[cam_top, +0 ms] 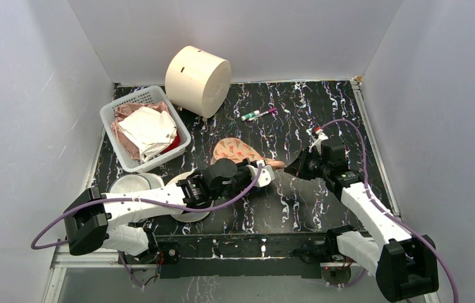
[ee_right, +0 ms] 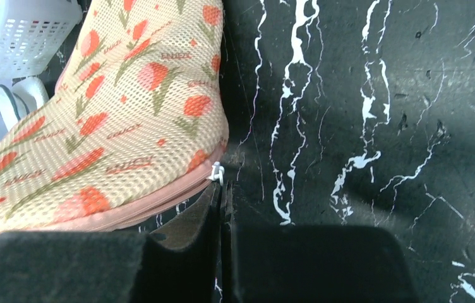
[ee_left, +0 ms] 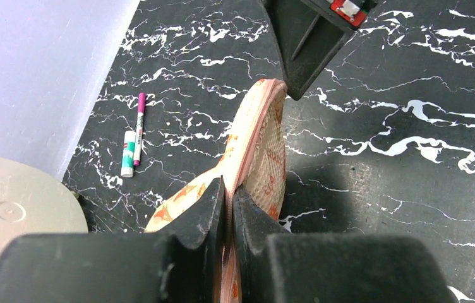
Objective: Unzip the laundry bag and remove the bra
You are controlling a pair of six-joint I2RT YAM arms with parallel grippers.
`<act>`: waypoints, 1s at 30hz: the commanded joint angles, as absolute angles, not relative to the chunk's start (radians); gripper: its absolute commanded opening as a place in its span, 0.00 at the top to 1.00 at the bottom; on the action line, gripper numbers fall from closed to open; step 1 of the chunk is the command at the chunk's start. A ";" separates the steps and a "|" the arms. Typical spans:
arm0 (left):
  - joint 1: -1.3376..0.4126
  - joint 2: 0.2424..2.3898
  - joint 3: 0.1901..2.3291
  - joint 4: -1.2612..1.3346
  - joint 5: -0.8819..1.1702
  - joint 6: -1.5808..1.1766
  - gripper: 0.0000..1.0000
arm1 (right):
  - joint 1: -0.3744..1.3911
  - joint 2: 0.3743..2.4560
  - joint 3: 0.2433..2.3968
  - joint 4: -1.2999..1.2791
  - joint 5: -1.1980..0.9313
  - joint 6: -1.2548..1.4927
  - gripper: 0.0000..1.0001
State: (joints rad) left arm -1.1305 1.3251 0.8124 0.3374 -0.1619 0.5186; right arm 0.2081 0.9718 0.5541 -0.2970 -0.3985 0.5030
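The laundry bag, peach mesh with red-orange tulips and pink trim, lies in the middle of the black marble table. It is zipped shut. My left gripper comes from the left and is shut on the bag's pink trimmed edge, which stands lifted between its fingers. My right gripper is at the bag's right end. In the right wrist view the bag fills the left, and the small white zipper pull sits pinched at the tips of the shut right gripper. The bra is hidden.
A white basket holding pink and white cloth stands at the back left. A cream cylinder lies behind it. Two markers rest at the back centre, also in the left wrist view. Round dishes sit under the left arm.
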 commanded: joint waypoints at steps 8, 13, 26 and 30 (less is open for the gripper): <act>-1.133 1.261 0.798 0.427 -0.118 0.507 1.00 | 0.170 1.108 0.495 -0.004 -0.304 0.446 1.00; -1.132 1.273 0.804 0.419 -0.103 0.499 1.00 | 0.170 1.105 0.480 0.040 -0.334 0.437 1.00; -1.133 1.453 0.923 0.329 -0.068 0.304 0.76 | 0.169 0.910 0.700 -0.386 -0.059 0.459 0.48; -1.132 1.441 0.913 0.336 -0.049 0.278 0.39 | 0.170 0.796 0.749 -0.462 0.018 0.473 0.31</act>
